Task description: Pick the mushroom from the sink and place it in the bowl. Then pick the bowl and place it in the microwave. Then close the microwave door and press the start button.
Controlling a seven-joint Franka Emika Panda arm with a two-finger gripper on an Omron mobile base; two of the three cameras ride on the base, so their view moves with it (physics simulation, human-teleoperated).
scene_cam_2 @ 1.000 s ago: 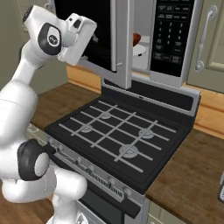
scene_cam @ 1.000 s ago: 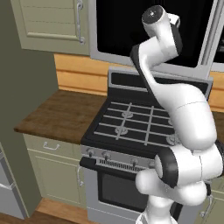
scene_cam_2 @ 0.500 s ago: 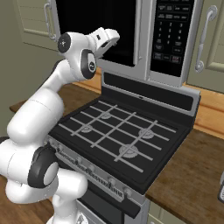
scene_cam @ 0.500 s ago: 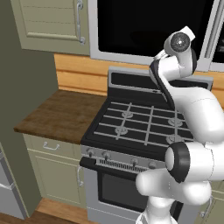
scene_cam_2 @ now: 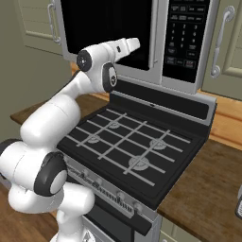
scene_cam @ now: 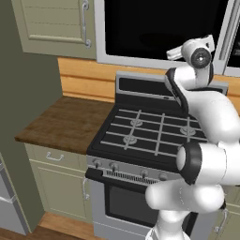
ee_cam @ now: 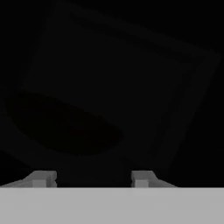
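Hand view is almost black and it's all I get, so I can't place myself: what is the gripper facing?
Observer: The gripper points at the black window of the microwave door, which is shut.
Operator: Where are the buttons from there?
Observer: The dark control strip lies to the gripper's right in the right base view, beyond the door's edge.
Operator: And underneath the arm?
Observer: The black stove sits right below the microwave door.

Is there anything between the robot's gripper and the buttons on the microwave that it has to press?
Yes, the microwave door's upright handle is. The gripper is at the closed microwave door, and the control strip lies just to its right in the right base view, with the door's raised handle between.
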